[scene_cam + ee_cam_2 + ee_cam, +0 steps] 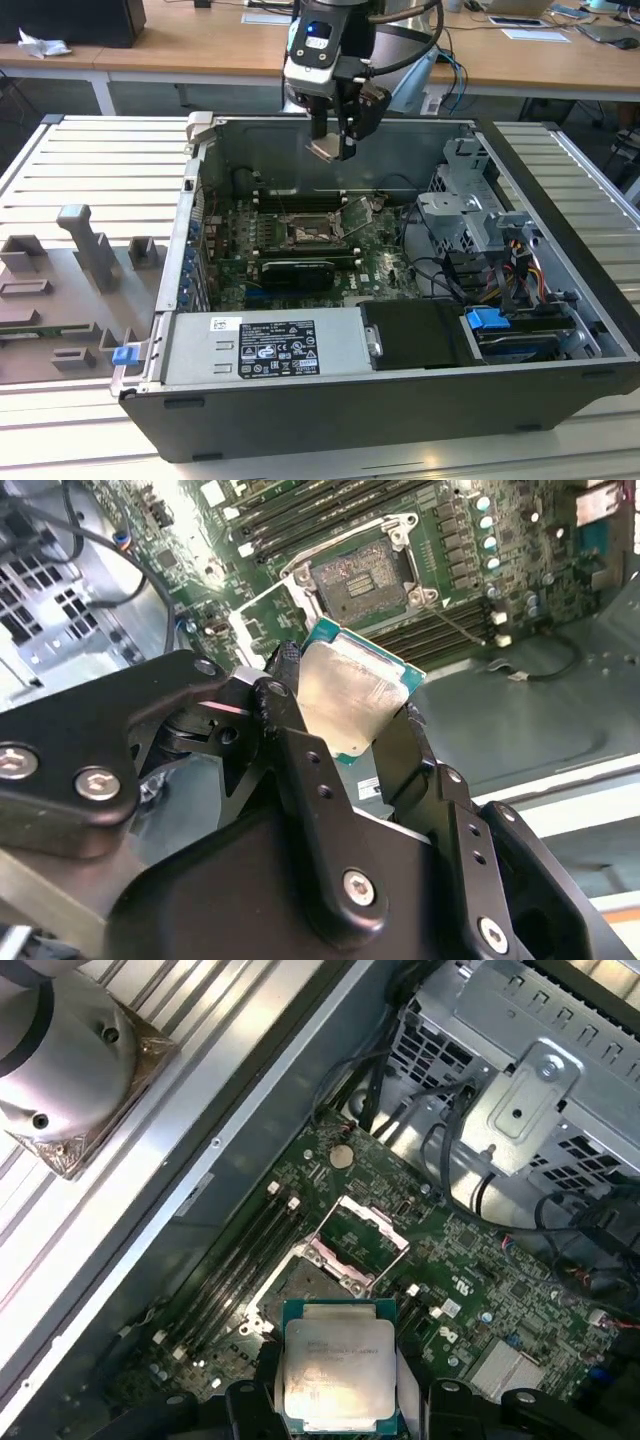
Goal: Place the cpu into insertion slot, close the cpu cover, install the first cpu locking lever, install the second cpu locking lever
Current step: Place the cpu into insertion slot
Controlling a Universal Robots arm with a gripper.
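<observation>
My gripper (335,148) hangs above the open computer case, shut on the cpu (328,150). In both wrist views the cpu (352,692) (338,1360) is a pale silver square on a green base, pinched by its edges between black fingers (283,685). Below it on the green board lies the insertion slot (303,233) (362,577) (298,1282), a dark square socket, uncovered. The cpu cover (360,213) (262,618) (366,1234) stands tilted up from one edge of the slot. A thin locking lever (456,623) juts out beside the socket.
Long black memory slots (300,196) flank the socket. A black vented card (295,272) lies in front of it, then the power supply (265,345). A metal drive cage (470,210) with cables fills the exterior view's right. A grey fixture tray (70,290) sits outside the case.
</observation>
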